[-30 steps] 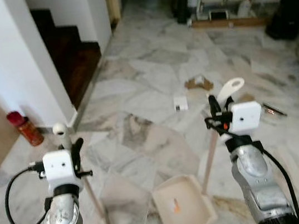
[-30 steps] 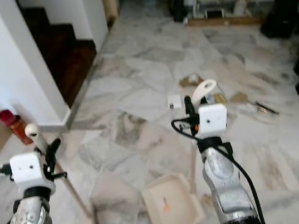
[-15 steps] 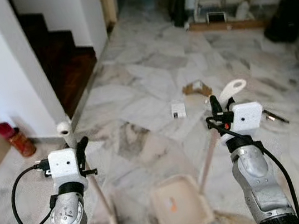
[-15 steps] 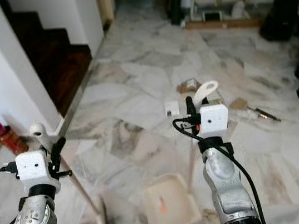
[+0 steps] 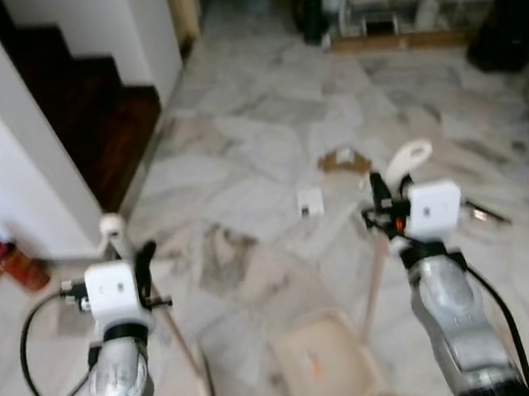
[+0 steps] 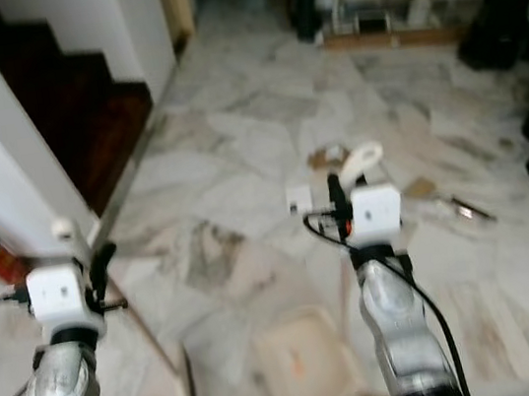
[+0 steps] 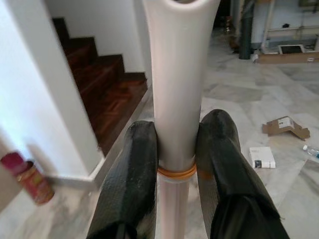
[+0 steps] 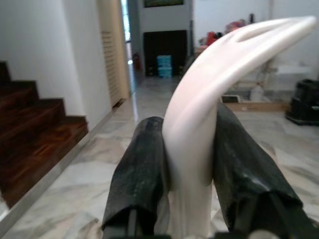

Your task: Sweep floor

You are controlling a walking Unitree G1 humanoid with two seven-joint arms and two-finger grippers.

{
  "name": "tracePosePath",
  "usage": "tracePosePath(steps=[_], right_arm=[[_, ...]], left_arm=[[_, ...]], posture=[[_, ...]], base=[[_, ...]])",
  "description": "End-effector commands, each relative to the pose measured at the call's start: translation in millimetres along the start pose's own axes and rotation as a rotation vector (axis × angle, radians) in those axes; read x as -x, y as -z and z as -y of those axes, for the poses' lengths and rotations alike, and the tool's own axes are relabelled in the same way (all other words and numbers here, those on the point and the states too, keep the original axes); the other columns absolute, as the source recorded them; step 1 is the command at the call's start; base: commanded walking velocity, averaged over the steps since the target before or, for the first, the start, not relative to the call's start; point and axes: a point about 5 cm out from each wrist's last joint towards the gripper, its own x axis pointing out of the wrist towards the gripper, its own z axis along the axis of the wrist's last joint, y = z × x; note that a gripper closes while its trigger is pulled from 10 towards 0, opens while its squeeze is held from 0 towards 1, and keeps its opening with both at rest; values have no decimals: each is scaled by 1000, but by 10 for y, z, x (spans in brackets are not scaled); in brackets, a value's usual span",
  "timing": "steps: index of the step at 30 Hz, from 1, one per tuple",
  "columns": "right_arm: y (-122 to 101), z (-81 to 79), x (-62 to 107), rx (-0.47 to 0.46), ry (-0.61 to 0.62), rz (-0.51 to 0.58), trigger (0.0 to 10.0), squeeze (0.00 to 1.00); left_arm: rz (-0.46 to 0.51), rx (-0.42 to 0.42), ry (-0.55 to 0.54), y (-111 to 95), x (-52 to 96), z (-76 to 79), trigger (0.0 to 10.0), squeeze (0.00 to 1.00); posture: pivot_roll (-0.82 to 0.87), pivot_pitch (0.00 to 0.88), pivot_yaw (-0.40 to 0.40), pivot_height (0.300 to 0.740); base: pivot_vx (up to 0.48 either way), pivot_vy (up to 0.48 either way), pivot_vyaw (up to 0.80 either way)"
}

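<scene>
My left gripper (image 7: 174, 164) is shut on the cream broom handle (image 7: 178, 84); the stick (image 5: 179, 345) slants down to a brush head low near the floor. My right gripper (image 8: 187, 164) is shut on the curved white handle of the dustpan (image 8: 209, 94). The cream dustpan (image 5: 325, 366) rests on the marble floor between my arms, with a small orange scrap inside. Ahead lie a small white box (image 5: 309, 201), a torn piece of cardboard (image 5: 341, 160) and a thin dark item (image 5: 481, 215) on the floor. The eye views are blurred.
A white wall corner (image 5: 19, 155) and dark wooden stairs (image 5: 96, 104) stand at the left, with a red bottle (image 5: 7, 258) at the wall's foot. Black bags (image 5: 508, 27) and a shelf frame (image 5: 396, 9) stand at the far right and back.
The whole picture has shifted and blurred, so the camera has moved forward. The litter sits a little nearer. Both grippers keep their hold as before.
</scene>
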Motion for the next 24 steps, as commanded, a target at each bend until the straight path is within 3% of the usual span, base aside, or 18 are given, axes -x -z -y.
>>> tracePosePath(steps=[1,10,17,24], right_arm=[[-133,30,-54,27,5,61,10000,0],[-126,2,-26,30,-13,64,10000,0],[-117,68,-52,43,-5,61,10000,0],[-113,12,-58,41,-16,60,10000,0]], left_arm=[[49,-13,1,-101,-33,-30,10000,0],[42,-20,4,-74,16,-64,10000,0],[28,-27,-10,-32,65,-99,10000,0],[36,-36,-14,-50,71,-135,10000,0]], posture=[[-73,19,-1,740],[-73,0,-3,740],[-53,0,-10,740],[-51,0,-8,740]], base=[[334,0,0],[332,0,0],[333,0,0],[333,0,0]])
